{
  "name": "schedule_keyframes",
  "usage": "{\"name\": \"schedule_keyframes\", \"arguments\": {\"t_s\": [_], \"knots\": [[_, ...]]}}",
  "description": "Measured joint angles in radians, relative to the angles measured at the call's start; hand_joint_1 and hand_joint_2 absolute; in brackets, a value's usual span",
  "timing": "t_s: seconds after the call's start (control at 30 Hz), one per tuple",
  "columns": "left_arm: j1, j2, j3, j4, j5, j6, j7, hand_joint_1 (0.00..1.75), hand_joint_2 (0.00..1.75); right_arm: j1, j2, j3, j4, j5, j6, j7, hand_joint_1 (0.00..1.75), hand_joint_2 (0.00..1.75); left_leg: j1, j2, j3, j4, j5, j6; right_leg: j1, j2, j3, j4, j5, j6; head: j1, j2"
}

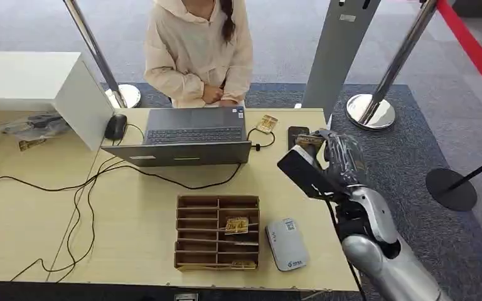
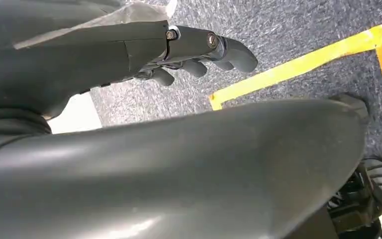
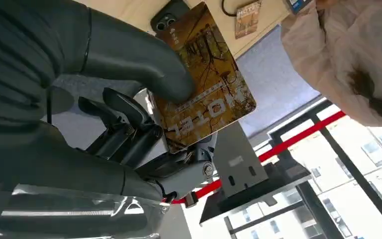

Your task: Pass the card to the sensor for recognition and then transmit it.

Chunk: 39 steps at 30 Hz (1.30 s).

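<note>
My right hand [image 1: 340,160] is raised over the table's right side, above the black phone [image 1: 297,134]. It pinches a brown-gold card [image 3: 206,94] printed "HOTEL" between the thick thumb [image 3: 144,64] and the darker fingers [image 3: 129,132]; the card's edge [image 1: 309,142] peeks out at the hand's far side. The white card sensor [image 1: 287,244] lies flat near the table's front edge, well below and nearer than the hand. My left hand [image 2: 194,52] hangs beside my body over the grey carpet, fingers loosely apart and holding nothing.
A cardboard card organiser [image 1: 218,231] with a few cards sits left of the sensor. An open laptop [image 1: 194,135], cables and a mouse [image 1: 116,126] fill the table's far part. A second card [image 1: 267,123] lies beside the laptop. A person [image 1: 198,50] sits behind it. Stanchions [image 1: 370,110] stand to the right.
</note>
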Motion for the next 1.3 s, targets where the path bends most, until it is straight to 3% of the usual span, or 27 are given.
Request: {"name": "schedule_keyframes", "arguments": {"t_s": [0.27,0.63,0.97,1.3], "knots": [[0.0,0.005,0.003,0.0,0.019,0.002,0.0,0.0,0.0,0.045,-0.074,-0.035,-0.183,-0.061,0.101,0.041,1.75,1.75,0.0,0.0,0.0,0.0,0.0,0.0,0.0,0.0,0.0,0.0,0.0,0.0,0.0,0.0],[-0.001,0.007,0.008,0.0,0.034,0.002,0.0,0.0,0.0,0.055,-0.13,-0.026,-0.302,-0.132,0.218,0.082,1.75,1.75,0.0,0.0,0.0,0.0,0.0,0.0,0.0,0.0,0.0,0.0,0.0,0.0,0.0,0.0],[-0.003,0.008,0.008,0.0,0.036,0.002,-0.003,0.0,0.0,0.051,-0.12,0.059,-0.271,-0.103,0.268,0.071,1.75,1.75,0.0,0.0,0.0,0.0,0.0,0.0,0.0,0.0,0.001,0.0,0.0,0.0,0.0,0.0],[-0.003,0.011,0.008,0.0,0.035,0.002,-0.005,0.0,0.0,0.044,-0.075,0.153,-0.165,-0.085,0.279,0.027,1.75,1.75,0.0,0.0,0.0,0.0,0.0,0.0,0.0,0.0,0.001,0.0,0.0,0.0,0.0,0.0]]}}
